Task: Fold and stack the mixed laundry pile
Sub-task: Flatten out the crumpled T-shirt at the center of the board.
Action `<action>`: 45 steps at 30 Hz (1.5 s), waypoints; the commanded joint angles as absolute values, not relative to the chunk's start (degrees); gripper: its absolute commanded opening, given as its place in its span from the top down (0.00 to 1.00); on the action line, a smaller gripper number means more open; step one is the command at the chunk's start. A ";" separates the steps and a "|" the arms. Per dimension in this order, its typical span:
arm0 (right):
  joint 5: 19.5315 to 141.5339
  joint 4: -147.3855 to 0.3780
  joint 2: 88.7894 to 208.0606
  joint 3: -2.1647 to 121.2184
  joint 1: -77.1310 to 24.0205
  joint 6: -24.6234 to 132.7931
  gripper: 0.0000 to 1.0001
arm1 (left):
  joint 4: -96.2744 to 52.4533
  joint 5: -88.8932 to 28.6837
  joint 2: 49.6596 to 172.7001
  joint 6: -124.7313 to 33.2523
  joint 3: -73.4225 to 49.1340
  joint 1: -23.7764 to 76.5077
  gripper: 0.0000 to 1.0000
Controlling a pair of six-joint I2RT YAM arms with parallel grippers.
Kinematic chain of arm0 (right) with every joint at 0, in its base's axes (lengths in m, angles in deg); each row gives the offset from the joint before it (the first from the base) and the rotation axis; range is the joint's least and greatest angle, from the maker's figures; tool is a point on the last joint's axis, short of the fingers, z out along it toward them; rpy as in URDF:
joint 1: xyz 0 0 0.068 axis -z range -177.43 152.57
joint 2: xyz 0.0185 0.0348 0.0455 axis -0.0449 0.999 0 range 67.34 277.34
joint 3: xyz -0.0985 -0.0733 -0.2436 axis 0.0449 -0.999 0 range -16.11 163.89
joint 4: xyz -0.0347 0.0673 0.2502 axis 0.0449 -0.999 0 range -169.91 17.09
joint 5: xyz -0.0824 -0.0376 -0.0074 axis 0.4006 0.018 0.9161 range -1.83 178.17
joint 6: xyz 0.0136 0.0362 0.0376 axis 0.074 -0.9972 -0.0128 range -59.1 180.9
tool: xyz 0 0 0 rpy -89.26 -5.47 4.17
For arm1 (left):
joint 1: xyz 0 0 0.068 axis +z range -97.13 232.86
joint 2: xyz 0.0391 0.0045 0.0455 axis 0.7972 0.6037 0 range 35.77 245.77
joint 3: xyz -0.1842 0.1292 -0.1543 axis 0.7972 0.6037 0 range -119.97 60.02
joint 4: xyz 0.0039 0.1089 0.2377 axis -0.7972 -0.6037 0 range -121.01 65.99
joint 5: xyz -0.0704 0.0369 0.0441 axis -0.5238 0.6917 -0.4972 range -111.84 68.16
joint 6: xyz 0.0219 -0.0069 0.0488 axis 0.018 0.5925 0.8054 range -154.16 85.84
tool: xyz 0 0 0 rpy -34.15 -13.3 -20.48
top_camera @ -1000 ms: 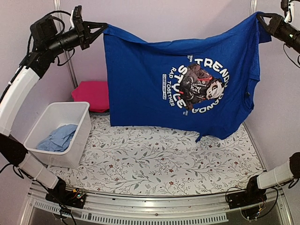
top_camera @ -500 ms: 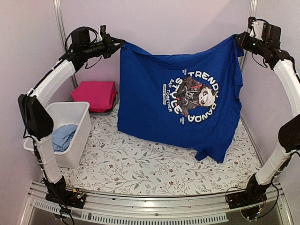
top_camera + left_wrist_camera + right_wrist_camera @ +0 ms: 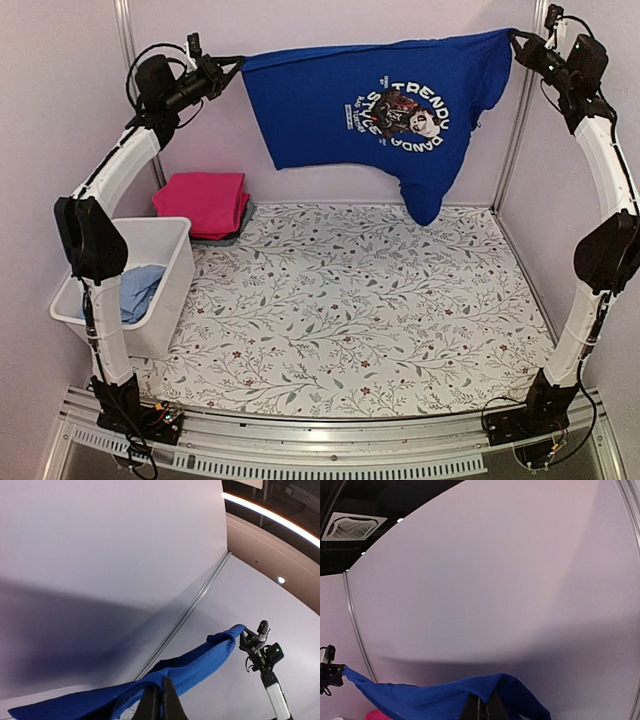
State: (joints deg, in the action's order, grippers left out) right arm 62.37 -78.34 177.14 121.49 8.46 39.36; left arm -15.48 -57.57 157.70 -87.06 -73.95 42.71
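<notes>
Both arms are swinging back compared with half a second ago, so the hem is no longer dragging on the tabletop. The left gripper (image 3: 232, 68) and right gripper (image 3: 520, 40) are each pinching a top corner of the blue tee (image 3: 380, 110), fingers pressed together on the fabric; both wrist views are showing cloth bunching right at the fingertips.

The tee is hanging stretched between them, high up against the back wall (image 3: 330, 25), print facing the camera and one lower corner drooping on the right. I'm guessing it's light, soft and totally floppy, sagging wherever it isn't held, so gripping the top corners is making sense for laying it flat.

The floral table (image 3: 350, 300) is giving plenty of room underneath. The folded pink-red garment (image 3: 205, 200) is sitting at the back left, and a pale-blue cloth (image 3: 135, 290) is waiting inside the white basket (image 3: 178, 262) beside it.
</notes>
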 commanded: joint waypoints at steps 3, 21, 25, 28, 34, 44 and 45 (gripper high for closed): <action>54.00 -66.22 178.07 104.48 8.81 37.16 1.00 | -6.83 -64.06 159.86 -84.29 -60.31 43.89 1.00; 46.02 -72.34 173.61 69.45 8.17 43.65 1.00 | -6.03 -64.83 159.68 -82.37 -27.74 40.07 1.00; 46.92 -82.53 170.51 70.61 8.19 45.32 1.00 | -14.62 -63.49 154.87 -78.27 -24.60 39.01 1.00; 46.92 -91.47 167.61 70.07 8.20 48.25 1.00 | -19.40 -62.54 150.26 -76.45 -19.24 38.50 1.00; 47.05 -101.98 158.94 58.80 7.85 51.11 1.00 | -27.63 -61.40 140.82 -72.82 -7.28 37.75 1.00; 49.95 -121.21 144.72 41.88 6.37 51.20 1.00 | -38.89 -59.16 129.43 -69.94 9.87 34.45 1.00; 50.01 -122.85 143.84 40.51 5.87 50.89 0.97 | -40.57 -58.25 128.54 -69.44 10.96 34.41 1.00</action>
